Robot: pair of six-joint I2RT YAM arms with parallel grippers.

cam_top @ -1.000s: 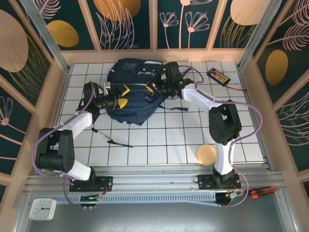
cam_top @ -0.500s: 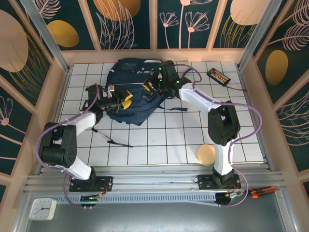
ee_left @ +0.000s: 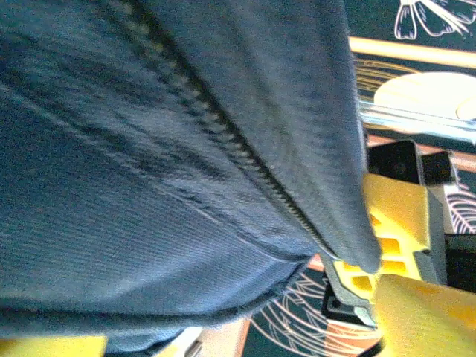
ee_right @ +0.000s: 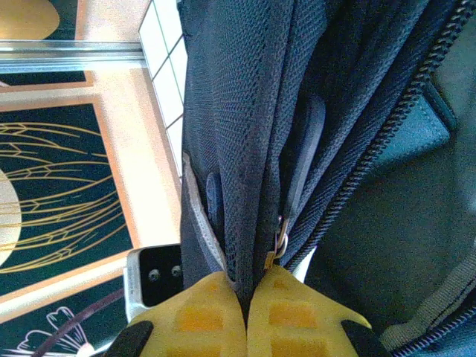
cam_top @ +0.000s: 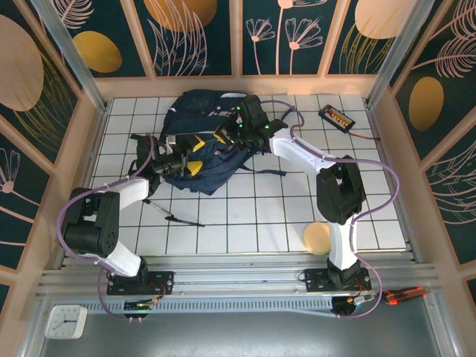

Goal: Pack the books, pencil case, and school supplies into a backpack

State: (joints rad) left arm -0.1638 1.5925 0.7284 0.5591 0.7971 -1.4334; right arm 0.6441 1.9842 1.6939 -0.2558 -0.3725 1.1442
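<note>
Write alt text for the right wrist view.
The right gripper, yellow fingertips pinched together, clamps a fold of the navy backpack beside its zipper. A strip of white tiled table shows at upper left.

The top external view looks steeply down from above and behind the arm bases, taking in the whole tiled bench (cam_top: 275, 216) with the backpack (cam_top: 202, 100) toward its far side. Both wrist views sit pressed close against that backpack's navy fabric, each looking out along its own yellow fingers (ee_right: 201, 320), with wall panels at the edges.
</note>
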